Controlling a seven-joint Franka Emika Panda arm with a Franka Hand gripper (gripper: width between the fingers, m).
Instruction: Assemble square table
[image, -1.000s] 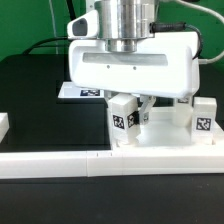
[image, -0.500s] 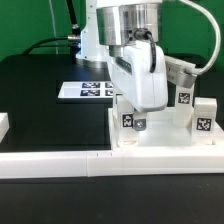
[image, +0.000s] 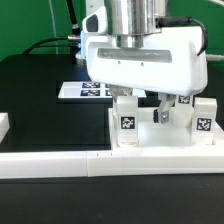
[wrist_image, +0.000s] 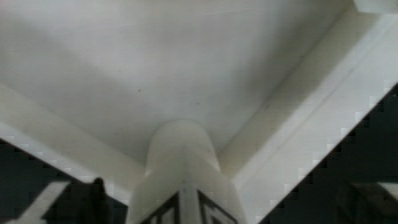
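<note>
From the exterior view's left: my black bench (image: 35, 105), the marker board (image: 80, 90), a white rail (image: 50, 163) in front. Rightward, the square table (image: 150, 140) bears upright legs (image: 127, 118); my gripper (image: 160, 112) hangs spread above it.

exterior view: low, near tabletop height, facing the white robot arm head (image: 145, 60) square on; close, so the arm fills the upper frame above the black table surface (image: 35, 100).
wrist view: on the wrist, looking along the arm's reach; very close to the large white plastic square top (wrist_image: 160, 60).
shared: the small white block leg with a black-and-white tag (image: 127, 115) (wrist_image: 178, 175), standing upright on that top.
</note>
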